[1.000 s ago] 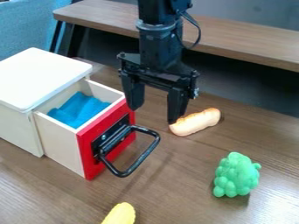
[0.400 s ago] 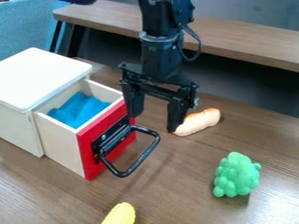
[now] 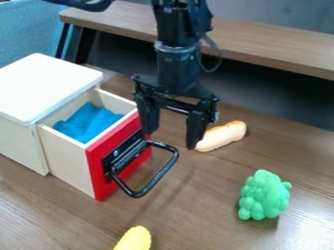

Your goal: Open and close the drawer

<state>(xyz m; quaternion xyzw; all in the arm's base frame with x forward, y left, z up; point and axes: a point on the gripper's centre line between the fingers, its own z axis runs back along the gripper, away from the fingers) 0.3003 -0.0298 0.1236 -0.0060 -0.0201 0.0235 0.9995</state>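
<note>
end effector (image 3: 170, 141) is spread with nothing pinched, and imo the drawer (image 3: 68, 158) should slide light, so grab the stiff-looking handle (image 3: 160, 174) mid-bar or just push the front (image 3: 102, 188).

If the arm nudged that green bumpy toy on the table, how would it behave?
The green bumpy toy would probably wobble or tumble unevenly rather than roll smoothly, given its knobbly, rounded lobes. It may well be light, since it looks like molded plastic or rubber. Those bumps would likely give a grip some catch.
</note>
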